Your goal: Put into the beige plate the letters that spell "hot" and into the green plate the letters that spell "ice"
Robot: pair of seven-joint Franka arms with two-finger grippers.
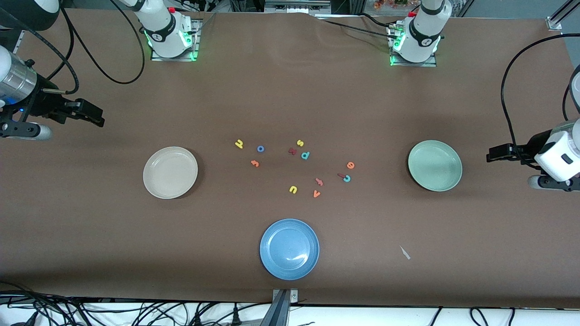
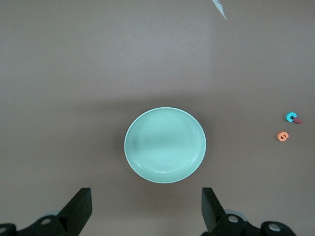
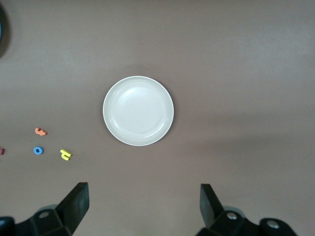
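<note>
Both pincers hang in the air with fingers spread wide, holding and touching nothing. The left pincer (image 1: pixel 491 156) is at the left arm's end of the table (image 1: pixel 290 90), just past the green plate (image 1: pixel 435 165); its wrist view looks down on that plate between the two dark fingers (image 2: pixel 81 209). The right pincer (image 1: pixel 97 115) waits likewise at the right arm's end of the table, its fingers (image 3: pixel 76 204) framing the beige plate (image 1: pixel 170 172). Both plates carry no letters. All letters lie on the table between the two plates. The yellow h (image 1: pixel 239 144), blue o (image 1: pixel 260 148) and orange t (image 1: pixel 255 163) form a loose group toward the beige plate. The orange e (image 1: pixel 350 165), teal c (image 1: pixel 347 178) and dark red i (image 1: pixel 340 175) lie toward the green plate, the i touching the c. Also among them are a yellow s (image 1: pixel 300 143), a teal p (image 1: pixel 305 155), a chunkier dark red letter (image 1: pixel 292 151), a yellow u (image 1: pixel 293 189) and an orange v (image 1: pixel 316 194). A blue plate (image 1: pixel 289 249) lies nearest the front camera.
</note>
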